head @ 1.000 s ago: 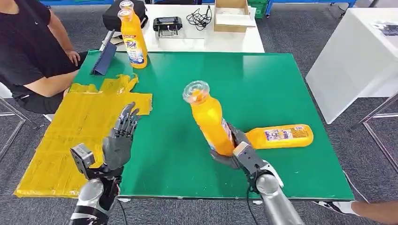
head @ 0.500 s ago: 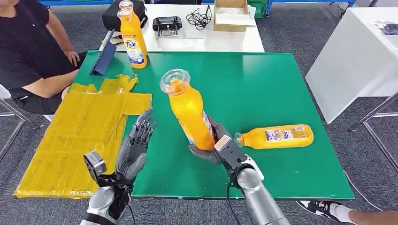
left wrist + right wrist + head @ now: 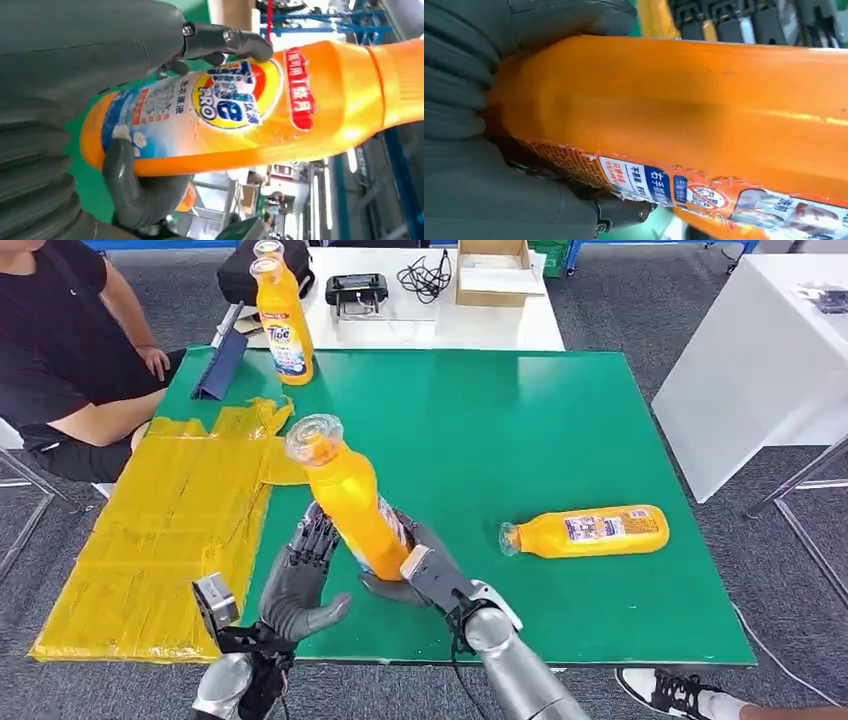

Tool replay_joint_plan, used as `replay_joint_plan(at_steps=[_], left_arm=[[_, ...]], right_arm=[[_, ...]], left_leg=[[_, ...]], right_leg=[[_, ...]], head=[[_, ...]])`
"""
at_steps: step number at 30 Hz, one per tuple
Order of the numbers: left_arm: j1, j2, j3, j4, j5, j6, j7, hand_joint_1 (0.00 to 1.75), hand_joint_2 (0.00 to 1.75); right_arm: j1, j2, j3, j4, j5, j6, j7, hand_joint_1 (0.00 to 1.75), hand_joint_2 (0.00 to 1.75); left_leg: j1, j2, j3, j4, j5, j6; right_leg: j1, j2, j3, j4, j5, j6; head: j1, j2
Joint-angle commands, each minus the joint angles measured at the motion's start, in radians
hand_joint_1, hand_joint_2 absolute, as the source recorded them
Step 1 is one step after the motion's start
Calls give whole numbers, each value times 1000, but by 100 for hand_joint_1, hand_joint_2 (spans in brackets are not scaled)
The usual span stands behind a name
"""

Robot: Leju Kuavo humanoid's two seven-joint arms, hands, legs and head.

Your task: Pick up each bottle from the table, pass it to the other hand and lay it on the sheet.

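Now over my green bench (image 3: 560,420), beside the yellow sheet (image 3: 150,540), my right hand (image 3: 420,575) clamps the orange bottle's (image 3: 350,500) base, leaning it toward my left hand (image 3: 300,580), whose fingers are spread, cupping the label for the transfer.

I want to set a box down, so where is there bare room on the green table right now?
The far right stretch of the green table, beyond the lying bottle, is bare, as is the middle between that bottle and the standing bottle. The near left is crowded: both hands, the right hand and left hand, meet around the held bottle beside the yellow sheet.
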State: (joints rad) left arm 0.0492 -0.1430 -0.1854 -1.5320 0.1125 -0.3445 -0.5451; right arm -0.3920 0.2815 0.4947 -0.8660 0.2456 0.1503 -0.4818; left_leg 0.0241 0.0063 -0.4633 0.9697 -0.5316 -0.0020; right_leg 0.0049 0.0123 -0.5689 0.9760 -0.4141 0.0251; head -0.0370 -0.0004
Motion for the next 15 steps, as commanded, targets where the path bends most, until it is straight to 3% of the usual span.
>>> replay_joint_plan(at_steps=[1,4,15], left_arm=[[-10,39,-32,14,-5,21,20,0,175],[-24,41,-23,41,-8,38,33,0,175],[-30,55,19,68,-43,93,52,0,175]], right_arm=[[-51,68,294,285,21,13,23,175,175],[-37,68,487,311,-75,-22,50,175,175],[-69,68,561,333,-146,-57,51,175,175]], left_leg=[[0,3,3,-3,0,1],[0,2,4,-3,0,1],[-1,-1,0,-1,0,1]], right_leg=[[0,2,2,-1,0,0],[0,2,3,-1,0,0],[0,-2,0,0,0,0]], head=[[0,0],[0,0],[0,0]])
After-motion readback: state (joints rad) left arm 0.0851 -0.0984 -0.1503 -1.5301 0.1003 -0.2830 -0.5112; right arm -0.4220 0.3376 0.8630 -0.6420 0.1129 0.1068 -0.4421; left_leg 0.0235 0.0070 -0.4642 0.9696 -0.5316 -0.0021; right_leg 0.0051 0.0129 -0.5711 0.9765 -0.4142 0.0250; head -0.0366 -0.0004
